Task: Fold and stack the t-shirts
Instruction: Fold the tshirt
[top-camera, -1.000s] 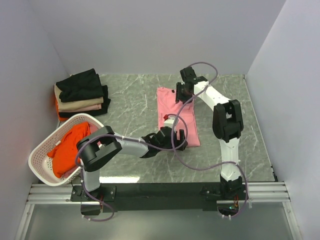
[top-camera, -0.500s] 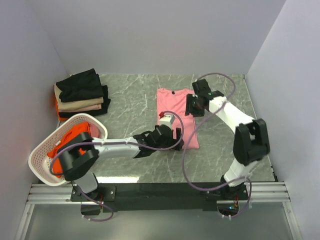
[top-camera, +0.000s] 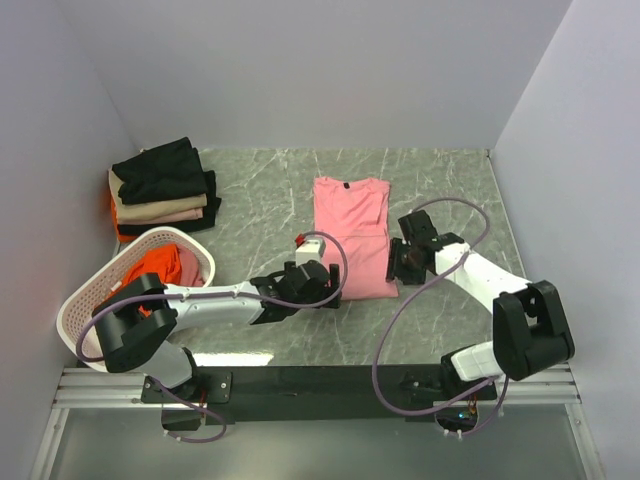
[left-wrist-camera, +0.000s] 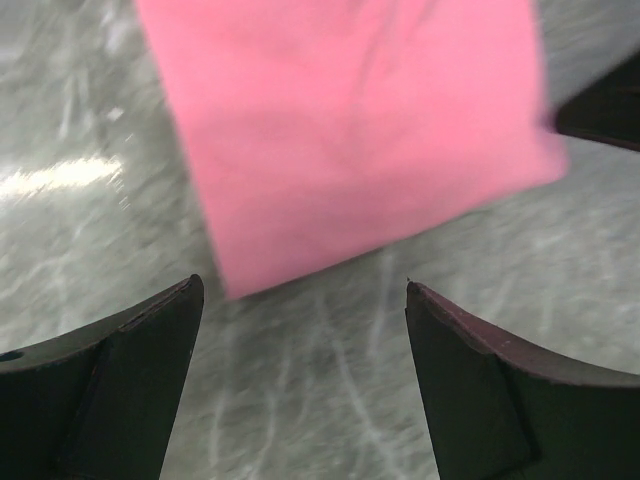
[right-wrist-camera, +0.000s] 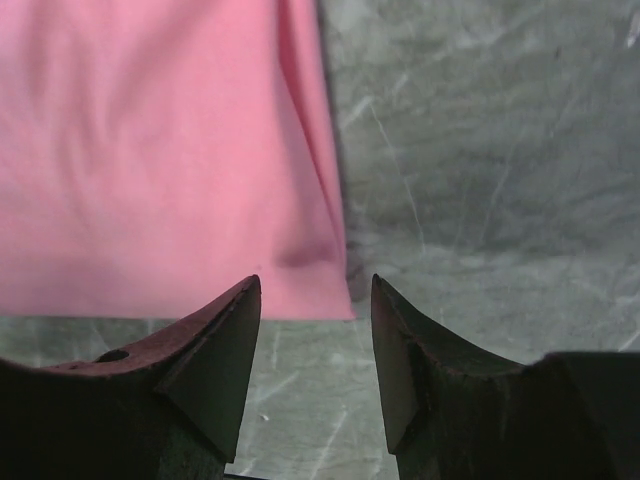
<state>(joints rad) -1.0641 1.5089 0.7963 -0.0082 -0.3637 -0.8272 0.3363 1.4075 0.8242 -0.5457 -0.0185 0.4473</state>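
Since a second ago both arms have moved: the right gripper (top-camera: 399, 264) slid from the collar end of the pink t-shirt (top-camera: 350, 235) down along its right side, and the left gripper (top-camera: 322, 289) backed off the hem. The shirt itself lies flat in the middle of the worktop (top-camera: 260, 200), folded into a long narrow strip with the collar toward the far edge. In the left wrist view the left gripper (left-wrist-camera: 302, 300) is spread wide with nothing in it, hanging just short of the shirt's (left-wrist-camera: 350, 130) near-left corner. The right gripper (right-wrist-camera: 316, 290) is open too, a narrower gap, empty, right over the near-right corner of the shirt (right-wrist-camera: 150, 150). Over in the far-left corner there's a stack of folded shirts (top-camera: 163, 190), black on top and beige under it. The white basket (top-camera: 85, 300) sits at the near-left corner with an orange-red shirt (top-camera: 150, 275) bunched inside.
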